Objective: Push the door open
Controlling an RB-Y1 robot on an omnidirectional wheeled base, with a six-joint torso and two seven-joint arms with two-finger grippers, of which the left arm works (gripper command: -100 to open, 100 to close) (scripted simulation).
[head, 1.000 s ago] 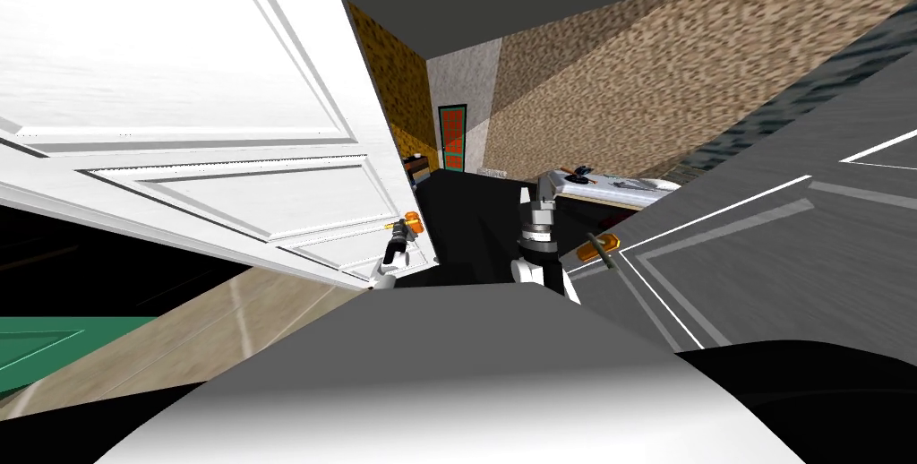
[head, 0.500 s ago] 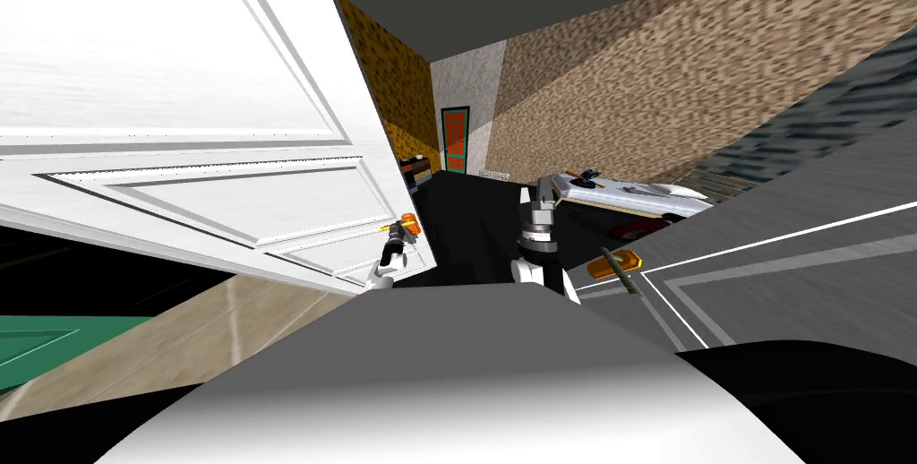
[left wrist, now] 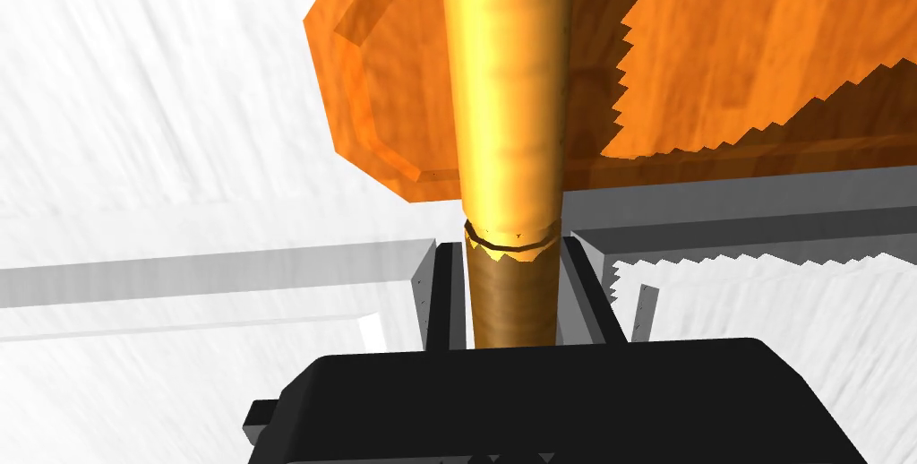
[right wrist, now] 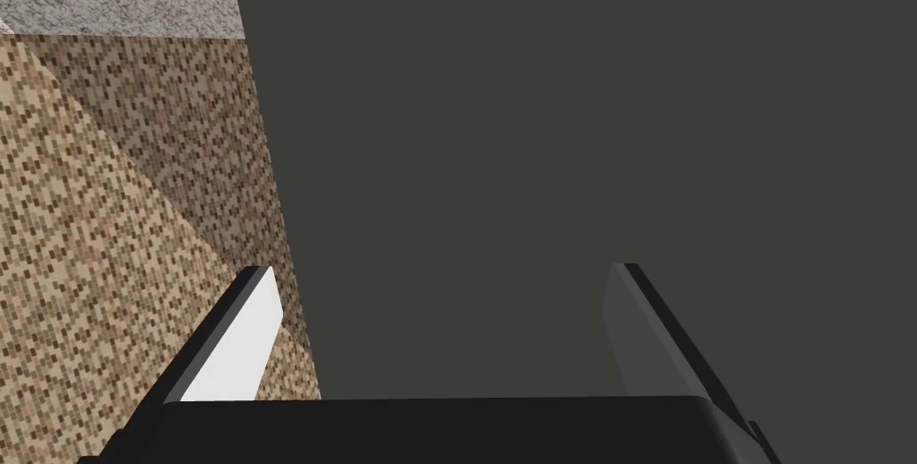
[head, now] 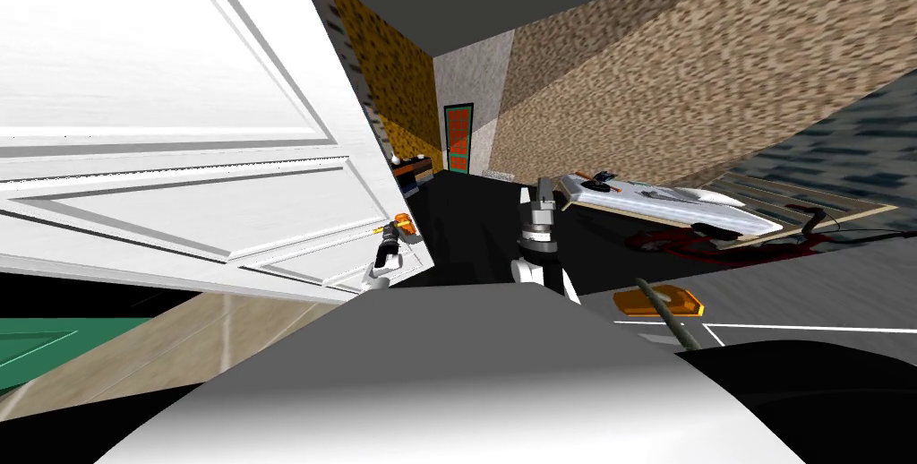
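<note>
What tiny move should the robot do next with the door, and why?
Probably push the white panelled door a little further away with the left gripper. It is shut on the golden round lever in front of the orange handle plate, and the door stands only partly open. The right gripper is open, holding nothing.

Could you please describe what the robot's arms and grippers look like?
The left gripper and right gripper are each a dark box with two thin, blade-like, light grey fingers. The right arm is stacked grey and white segments with dark joints; the left arm looks dark and white.
</note>
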